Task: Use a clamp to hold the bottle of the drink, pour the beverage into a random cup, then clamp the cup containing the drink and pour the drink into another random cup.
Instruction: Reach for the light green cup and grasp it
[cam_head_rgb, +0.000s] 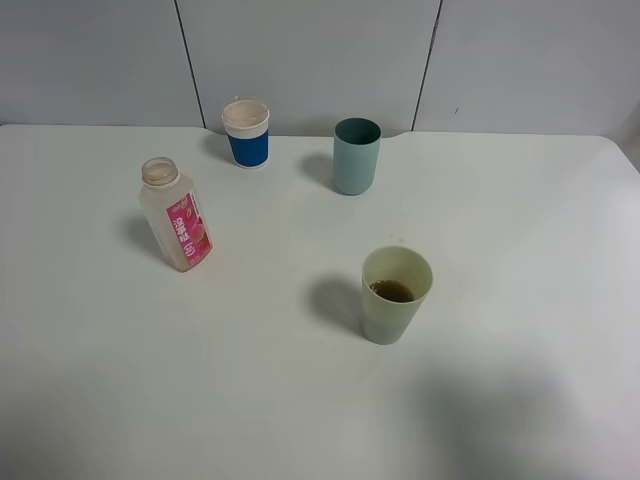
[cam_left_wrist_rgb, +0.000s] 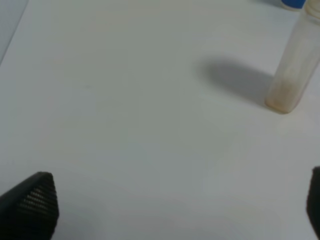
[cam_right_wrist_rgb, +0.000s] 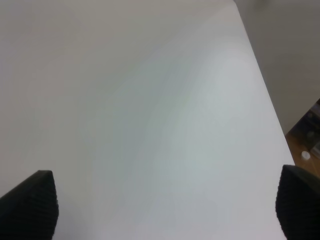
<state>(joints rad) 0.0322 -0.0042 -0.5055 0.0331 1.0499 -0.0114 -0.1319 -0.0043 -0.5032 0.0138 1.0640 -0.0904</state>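
Care was judged needed with the pale yellow-green cup (cam_head_rgb: 388, 318): light, thin-walled, its beverage (cam_head_rgb: 392, 291) easily slopped, best clamped mid-wall. It was seen upright on the bench (cam_head_rgb: 300, 400), well apart from both grippers; the left gripper (cam_left_wrist_rgb: 172, 205) and right gripper (cam_right_wrist_rgb: 164, 202) were spread open, empty.

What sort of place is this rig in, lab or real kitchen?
Probably a lab test bench, not a kitchen: bare white table, plain grey wall panels behind, and only staged props: bottle, paper cup, teal tumbler, yellow-green tumbler.
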